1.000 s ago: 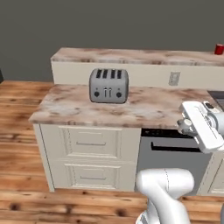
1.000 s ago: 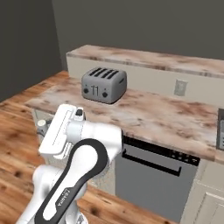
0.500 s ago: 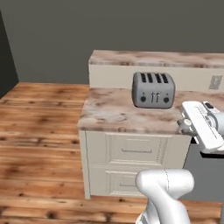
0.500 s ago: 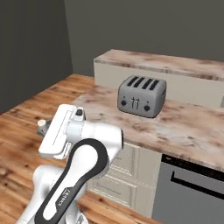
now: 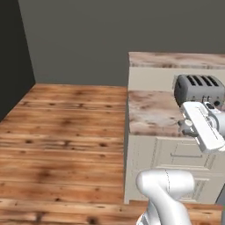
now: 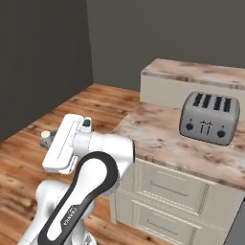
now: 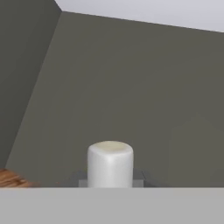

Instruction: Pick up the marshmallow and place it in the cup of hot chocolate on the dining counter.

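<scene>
- Your arm (image 6: 91, 177) is folded up tight over the base, with the white hand (image 5: 203, 126) raised at counter height.
- In the hand view, the marshmallow (image 7: 110, 164) stands upright between the gripper (image 7: 110, 178) tips, clamped on both sides.
- The hand camera faces a grey wall (image 7: 131, 87).
- A toaster (image 6: 209, 117) sits on the counter (image 6: 158, 139) beside you.

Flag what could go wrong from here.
1. The marshmallow seems held in the pincer with little finger showing at its sides, so a jolt could drop it.
2. The hand faces the grey wall, not the counter. The swing back might clip the counter corner or the toaster.
</scene>
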Controlling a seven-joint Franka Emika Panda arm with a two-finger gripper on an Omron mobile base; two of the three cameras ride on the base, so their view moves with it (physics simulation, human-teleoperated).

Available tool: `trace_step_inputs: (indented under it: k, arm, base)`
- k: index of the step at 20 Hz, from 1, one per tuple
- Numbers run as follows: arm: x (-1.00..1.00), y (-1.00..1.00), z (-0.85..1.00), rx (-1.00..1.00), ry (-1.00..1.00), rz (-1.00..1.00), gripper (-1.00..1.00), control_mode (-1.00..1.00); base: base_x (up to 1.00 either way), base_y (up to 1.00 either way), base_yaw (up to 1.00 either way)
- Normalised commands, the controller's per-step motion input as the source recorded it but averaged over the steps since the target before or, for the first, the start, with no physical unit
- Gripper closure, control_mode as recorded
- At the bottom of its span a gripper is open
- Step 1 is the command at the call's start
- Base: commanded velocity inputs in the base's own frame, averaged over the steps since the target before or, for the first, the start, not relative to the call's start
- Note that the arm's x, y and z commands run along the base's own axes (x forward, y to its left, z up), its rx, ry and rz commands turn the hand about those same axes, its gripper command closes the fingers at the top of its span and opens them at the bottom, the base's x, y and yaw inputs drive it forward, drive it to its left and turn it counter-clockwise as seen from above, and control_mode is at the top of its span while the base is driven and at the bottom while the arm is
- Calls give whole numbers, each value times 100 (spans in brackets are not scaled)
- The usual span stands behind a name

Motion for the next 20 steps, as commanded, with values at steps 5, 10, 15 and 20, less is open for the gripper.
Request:
trace_step_inputs:
  k: [5, 10, 15, 20]
  arm:
    - [0, 0, 0, 0, 0, 0, 100, 100]
    - [0, 0, 0, 0, 0, 0, 100, 100]
    - [0, 0, 0, 0, 0, 0, 100, 100]
    - [0, 0, 0, 0, 0, 0, 100, 100]
  base:
    - [54, 100, 0]
    - [52, 100, -1]
    - [62, 100, -8]
    - [78, 100, -16]
